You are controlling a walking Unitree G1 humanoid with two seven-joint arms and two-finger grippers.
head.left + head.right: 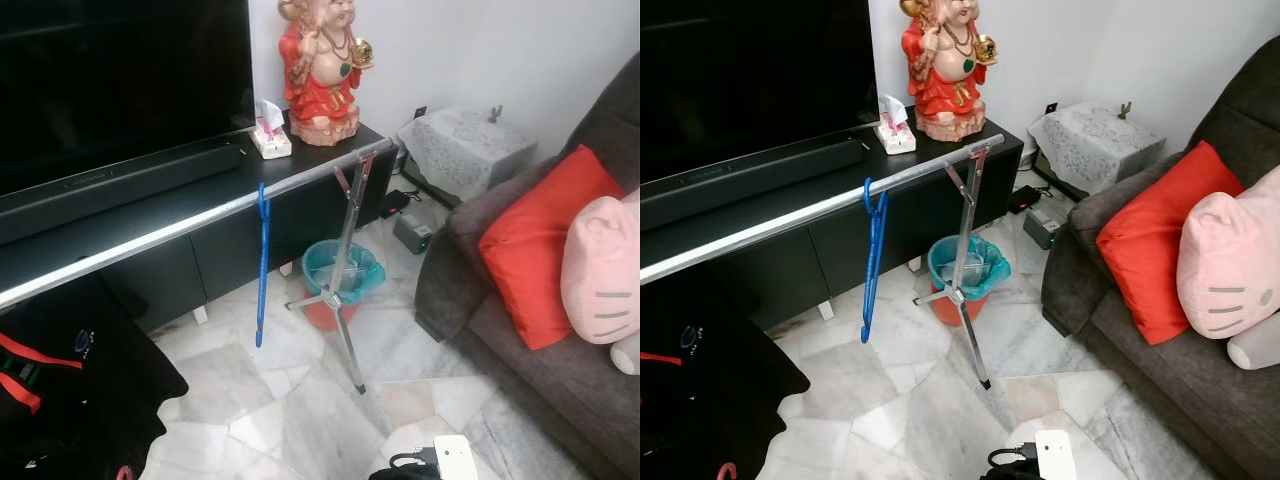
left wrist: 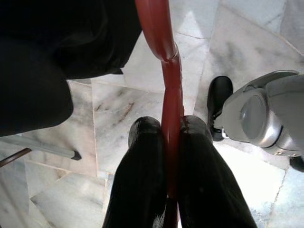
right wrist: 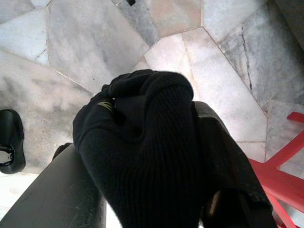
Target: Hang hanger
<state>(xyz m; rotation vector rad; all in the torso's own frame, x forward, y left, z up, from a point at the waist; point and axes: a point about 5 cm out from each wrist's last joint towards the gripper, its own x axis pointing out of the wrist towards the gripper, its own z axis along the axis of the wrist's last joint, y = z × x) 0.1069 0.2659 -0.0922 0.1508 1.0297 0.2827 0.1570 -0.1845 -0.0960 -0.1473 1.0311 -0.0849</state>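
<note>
Pinching a red hanger (image 2: 170,95) between its pressed-together fingers (image 2: 142,180), the left gripper (image 2: 172,137) holds it low over the marble floor (image 1: 300,420), not yet hung. Further right, a blue hanger (image 1: 262,265) already hangs from the silver rail (image 1: 180,232). The right gripper (image 3: 156,156) is clamped on a black knitted cloth (image 3: 142,142), so hooking the red one over the rail seemingly remains.

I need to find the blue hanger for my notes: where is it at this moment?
The blue hanger hangs on the silver rail in front of the black TV cabinet, to the robot's left of the rack's leg and the teal-lined bin.
</note>
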